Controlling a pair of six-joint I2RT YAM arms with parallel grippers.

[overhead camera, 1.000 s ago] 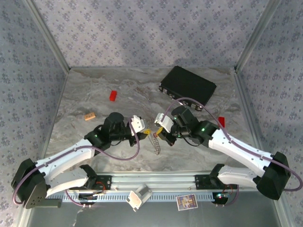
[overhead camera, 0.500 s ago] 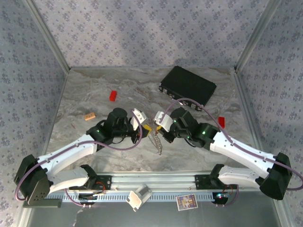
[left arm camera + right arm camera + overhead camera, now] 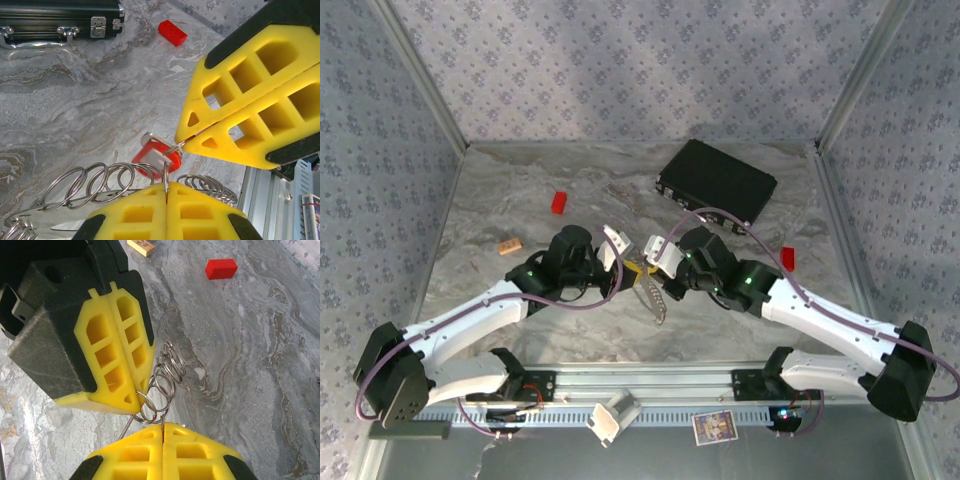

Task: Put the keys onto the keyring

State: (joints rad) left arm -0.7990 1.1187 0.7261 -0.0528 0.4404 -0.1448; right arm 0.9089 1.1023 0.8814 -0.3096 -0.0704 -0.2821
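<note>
- So we're seeing the left gripper (image 3: 166,190) clamping tight onto the keyring (image 3: 107,180).
- We're also watching the right gripper (image 3: 162,429) pinching it, red key (image 3: 156,159) sitting just beside both.

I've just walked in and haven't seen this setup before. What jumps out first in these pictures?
Two yellow-fingered grippers meet tip to tip over the middle of the table: the left gripper and the right gripper are both shut on the keyring, a chain of silvery rings. A red-headed key shows just beneath the fingertips, and a black case sits toward the far right.
</note>
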